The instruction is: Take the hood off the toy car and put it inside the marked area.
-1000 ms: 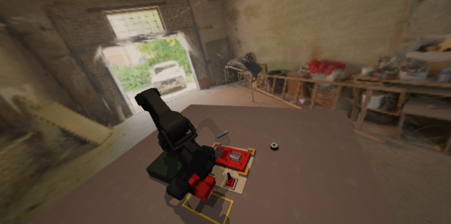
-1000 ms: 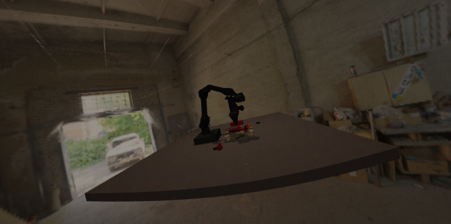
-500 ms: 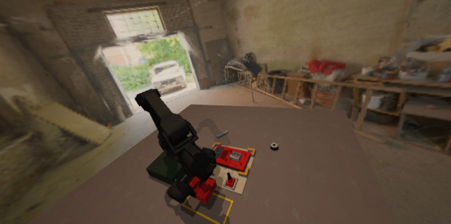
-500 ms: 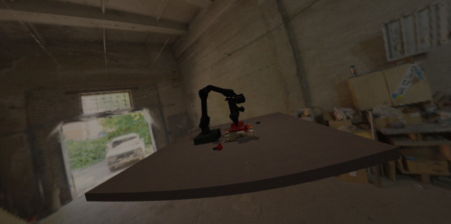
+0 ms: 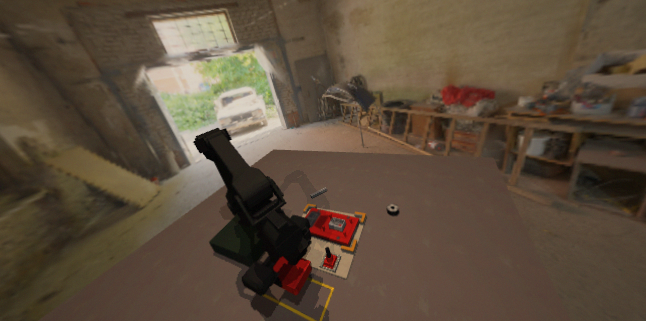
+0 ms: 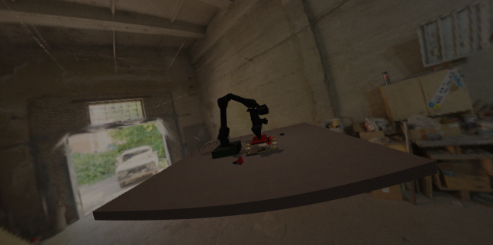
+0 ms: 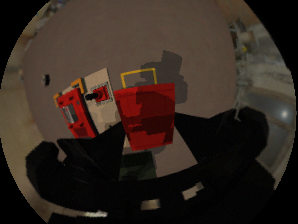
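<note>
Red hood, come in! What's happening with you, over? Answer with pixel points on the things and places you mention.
Gripper [image 5: 292,269] [image 7: 148,119] shut on the red hood [image 5: 295,277] [image 7: 149,117]. Hood up off the toy car [image 5: 345,233] [image 7: 77,112], not yet set down. Nothing seen blocking the yellow marked area [image 5: 327,303] [image 7: 139,71], over.

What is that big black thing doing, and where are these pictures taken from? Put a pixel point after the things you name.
The big black thing is a robot arm [image 5: 245,177] [image 6: 223,120]. It bends at joints, a bit like your elbow, and ends in a gripper [image 5: 280,272] [image 6: 257,137] [image 7: 148,119] that pinches things.

One picture looks down at the table [image 5: 425,257] [image 6: 305,173] [image 7: 150,40]. Another looks from farther off, to one side. The round-edged one comes from the robot's wrist.

The gripper is holding a red hood [image 5: 295,277] [image 7: 155,107], the lid of a toy car. The car's red body [image 5: 347,234] [image 7: 75,106] lies beside it, with orange corner pieces around it. Near it are a small red piece with a black stick [image 5: 329,260] [image 7: 101,94] and a little wheel [image 5: 392,210] [image 7: 46,79].

The yellow outline [image 5: 331,299] [image 7: 139,72] marks where the hood should go.
</note>
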